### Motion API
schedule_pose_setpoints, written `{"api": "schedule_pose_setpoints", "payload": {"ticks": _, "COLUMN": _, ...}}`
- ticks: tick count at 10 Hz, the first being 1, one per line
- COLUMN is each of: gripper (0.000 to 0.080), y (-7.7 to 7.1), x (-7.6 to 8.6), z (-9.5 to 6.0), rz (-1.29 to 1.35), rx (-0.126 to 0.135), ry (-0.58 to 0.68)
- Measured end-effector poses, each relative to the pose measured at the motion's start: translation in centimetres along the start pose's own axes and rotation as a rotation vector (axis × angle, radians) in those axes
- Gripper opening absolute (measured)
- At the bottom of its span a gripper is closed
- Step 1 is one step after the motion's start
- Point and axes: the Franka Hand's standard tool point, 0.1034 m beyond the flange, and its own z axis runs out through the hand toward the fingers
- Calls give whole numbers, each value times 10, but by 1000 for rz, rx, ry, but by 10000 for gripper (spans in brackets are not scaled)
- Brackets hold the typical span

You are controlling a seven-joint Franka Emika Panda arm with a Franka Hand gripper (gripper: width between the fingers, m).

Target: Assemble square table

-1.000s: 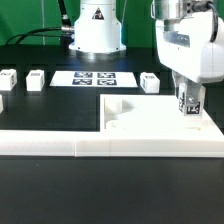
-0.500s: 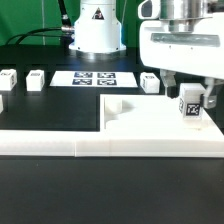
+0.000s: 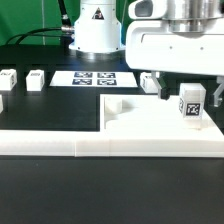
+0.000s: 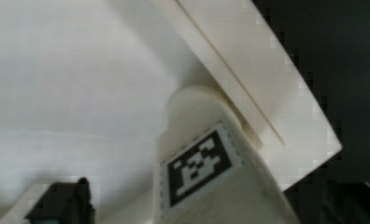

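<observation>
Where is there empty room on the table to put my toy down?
Bare black table between the marker board, the tabletop slab and the low white wall; also in front of that wall. Crowded around the upright leg on the slab.

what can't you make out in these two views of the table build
- Standing leg on the tabletop: how it joins the tabletop is hidden under its own base in both views.
- Hand: the wrist view shows only one dark finger, cut off by the picture's edge.
- Loose legs near the marker board: their tags are too small to read in the exterior view.
</observation>
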Motion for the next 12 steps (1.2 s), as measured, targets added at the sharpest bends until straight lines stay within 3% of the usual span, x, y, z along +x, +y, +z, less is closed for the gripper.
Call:
{"api": "schedule_pose_setpoints", "payload": {"ticks": 1, "gripper": 649, "y": -5, "x": 3, "z": -1, "rz": -138, "rx": -4, "ry": 6}}
{"api": "schedule_pose_setpoints", "payload": {"ticks": 3, "gripper": 649, "y": -1, "x": 5, "z": 1, "rz": -385, "rx": -6, "ry": 3}}
{"api": "schedule_pose_setpoints", "payload": {"ticks": 6, "gripper": 640, "y": 0, "x": 6, "z": 0, "rz": -370, "rx": -6, "ry": 6}}
{"api": "schedule_pose_setpoints", "payload": {"ticks": 7, "gripper": 424, "y": 0, "x": 6, "z": 0, "rz": -369, "rx": -6, "ry": 6}}
{"api": "schedule_pose_setpoints", "payload": {"ticks": 8, "gripper": 424, "y": -1, "x": 6, "z": 0, "rz": -312, "rx": -3, "ry": 5}}
{"api": "schedule_pose_setpoints", "payload": {"ticks": 9, "gripper": 288, "y": -1, "x": 6, "z": 0, "rz": -229, "rx": -3, "ry": 5}}
{"api": "schedule_pose_setpoints", "payload": {"ticks": 12, "gripper": 289, "y": 0, "x": 6, "z": 1, "rz": -14, "rx": -5, "ry": 4}}
